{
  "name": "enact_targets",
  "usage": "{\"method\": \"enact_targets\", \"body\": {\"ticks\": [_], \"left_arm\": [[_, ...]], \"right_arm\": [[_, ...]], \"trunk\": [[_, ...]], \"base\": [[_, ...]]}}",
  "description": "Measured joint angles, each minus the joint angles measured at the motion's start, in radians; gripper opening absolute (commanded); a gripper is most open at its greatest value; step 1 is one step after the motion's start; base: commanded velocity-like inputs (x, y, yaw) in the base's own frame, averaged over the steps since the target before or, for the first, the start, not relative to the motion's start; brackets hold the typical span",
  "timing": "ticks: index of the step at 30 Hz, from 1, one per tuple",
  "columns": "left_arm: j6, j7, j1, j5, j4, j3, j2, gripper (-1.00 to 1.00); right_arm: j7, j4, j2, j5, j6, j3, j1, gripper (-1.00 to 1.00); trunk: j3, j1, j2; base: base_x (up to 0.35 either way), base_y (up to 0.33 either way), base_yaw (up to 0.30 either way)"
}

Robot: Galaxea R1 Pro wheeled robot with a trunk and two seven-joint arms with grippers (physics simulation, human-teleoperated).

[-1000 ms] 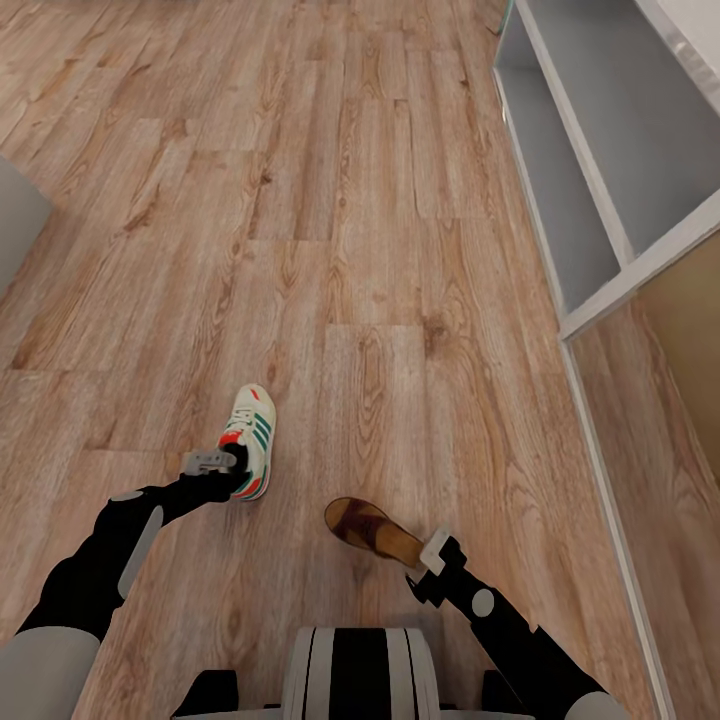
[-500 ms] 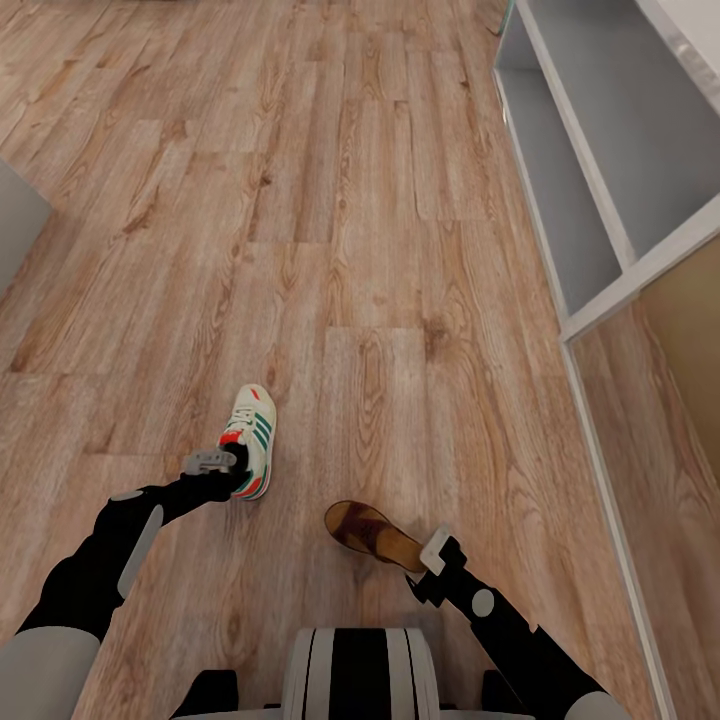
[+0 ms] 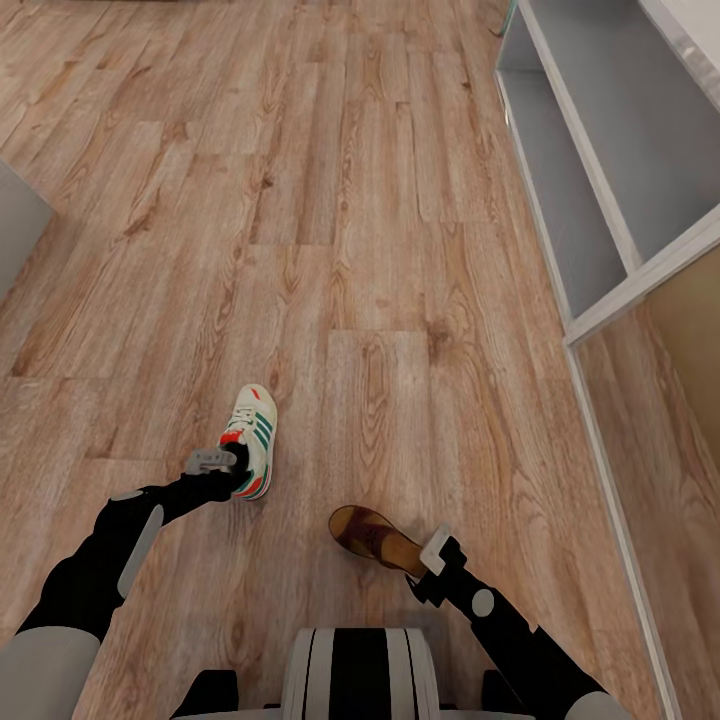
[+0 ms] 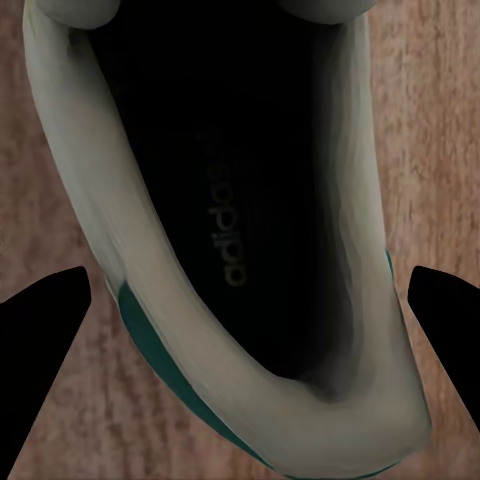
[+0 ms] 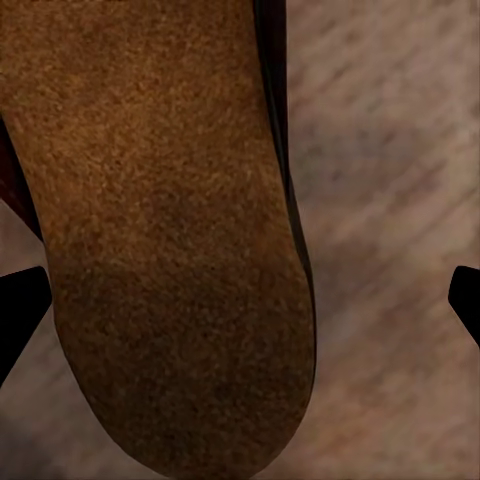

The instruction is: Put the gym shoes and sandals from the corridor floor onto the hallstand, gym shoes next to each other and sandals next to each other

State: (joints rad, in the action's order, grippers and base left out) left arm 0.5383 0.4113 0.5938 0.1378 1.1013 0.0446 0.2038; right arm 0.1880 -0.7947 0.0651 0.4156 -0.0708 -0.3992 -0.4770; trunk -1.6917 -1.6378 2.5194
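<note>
One gym shoe (image 3: 254, 436), white with green stripes and red accents, lies toe-away on the corridor floor (image 3: 380, 250). My left gripper (image 3: 238, 478) sits at its heel; the left wrist view shows its fingers (image 4: 50, 340) wide on either side of the gym shoe (image 4: 225, 200), open. One brown sandal (image 3: 372, 535) lies to the right. My right gripper (image 3: 416, 572) is at the sandal's heel, open, with its fingertips (image 5: 20, 310) wide on either side of the tan insole (image 5: 170, 250). The grey hallstand (image 3: 600, 170) stands at the upper right.
A grey object (image 3: 15, 220) juts in at the left edge. A tan panel (image 3: 690, 330) adjoins the hallstand on the right, with a pale skirting strip running along the floor. My own base (image 3: 360, 670) sits at the bottom centre. Wide plank floor lies ahead.
The camera has shifted: floor, hallstand and sandal slid slightly down the view. The gym shoe kept its place against the left gripper. Both arms hold the same pose.
</note>
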Motion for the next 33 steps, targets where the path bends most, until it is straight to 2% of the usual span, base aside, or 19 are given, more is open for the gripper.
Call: {"method": "enact_targets", "body": {"ticks": [2,8,12,13,33], "left_arm": [[-0.001,0.0,0.0,-0.002,0.0,0.0,0.0,-1.0],[-0.003,0.0,0.0,-0.017,0.037,0.002,0.0,-1.0],[-0.002,0.0,0.001,-0.014,0.037,0.003,0.0,-1.0],[-0.003,0.0,0.001,-0.013,0.037,0.003,0.0,-1.0],[-0.004,0.0,0.0,-0.009,0.037,0.004,0.001,-1.0]], "right_arm": [[0.0,0.0,0.0,0.0,0.0,0.0,0.0,1.0],[0.0,0.001,0.0,0.0,0.0,0.0,0.0,1.0],[0.0,0.001,0.0,0.0,0.0,0.001,0.0,1.0],[0.0,0.001,0.0,0.0,0.0,0.0,0.0,-1.0],[0.0,0.0,0.0,0.005,0.001,0.001,0.0,-1.0]], "trunk": [[0.0,0.0,0.0],[-0.023,-0.003,0.001],[-0.023,-0.003,0.001],[-0.023,-0.003,0.001],[-0.023,-0.003,0.001]], "base": [[0.0,0.0,0.0],[0.0,0.0,0.0],[0.0,0.0,0.0],[0.0,0.0,0.0],[0.0,0.0,0.0]]}}
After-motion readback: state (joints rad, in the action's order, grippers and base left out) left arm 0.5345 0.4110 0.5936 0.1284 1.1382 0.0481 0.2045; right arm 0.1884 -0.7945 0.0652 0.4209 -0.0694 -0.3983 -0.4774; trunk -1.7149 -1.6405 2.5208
